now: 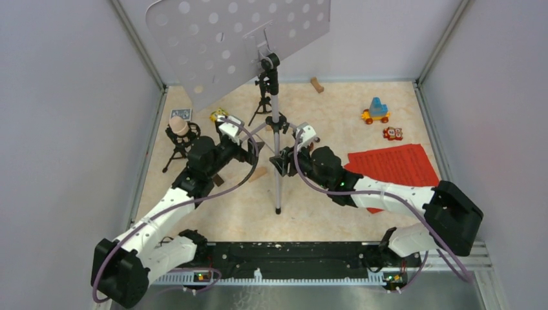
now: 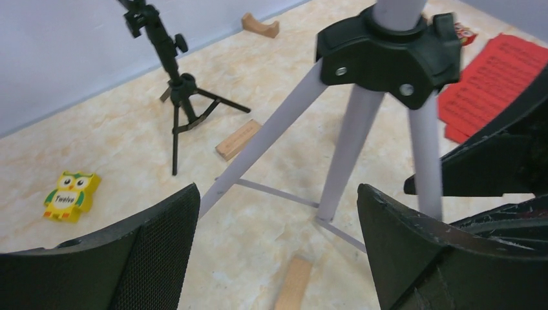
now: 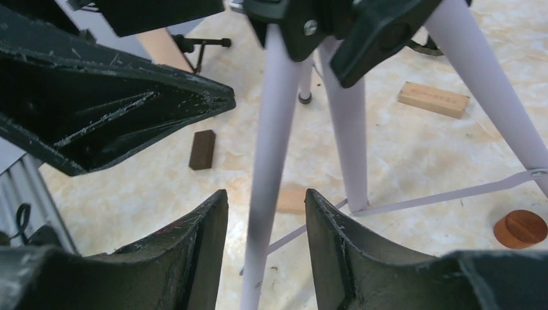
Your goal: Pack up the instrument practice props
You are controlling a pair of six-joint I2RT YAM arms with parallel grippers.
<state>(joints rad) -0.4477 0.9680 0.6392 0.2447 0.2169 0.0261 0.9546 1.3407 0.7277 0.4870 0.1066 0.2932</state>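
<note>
The music stand's white perforated desk (image 1: 239,39) sits on a silver pole with tripod legs (image 1: 277,174) at the table's middle. My left gripper (image 1: 255,150) is open and empty, just left of the legs; the black leg hub (image 2: 388,55) is ahead of it (image 2: 278,194). My right gripper (image 1: 282,161) is closing, its jaws on either side of one silver leg (image 3: 268,148) with a gap each side (image 3: 266,197). A red ribbed cloth lies at the right. A beige microphone (image 1: 179,126) stands on a small black tripod at the left. A second small black tripod (image 1: 263,97) stands behind the stand.
A toy car and a red owl block sit at the back right. A yellow owl block (image 2: 70,195) and tan wooden blocks (image 2: 238,139) lie around the legs, with a dark block (image 3: 202,149) and a brown disc (image 3: 520,227). Grey walls enclose the table.
</note>
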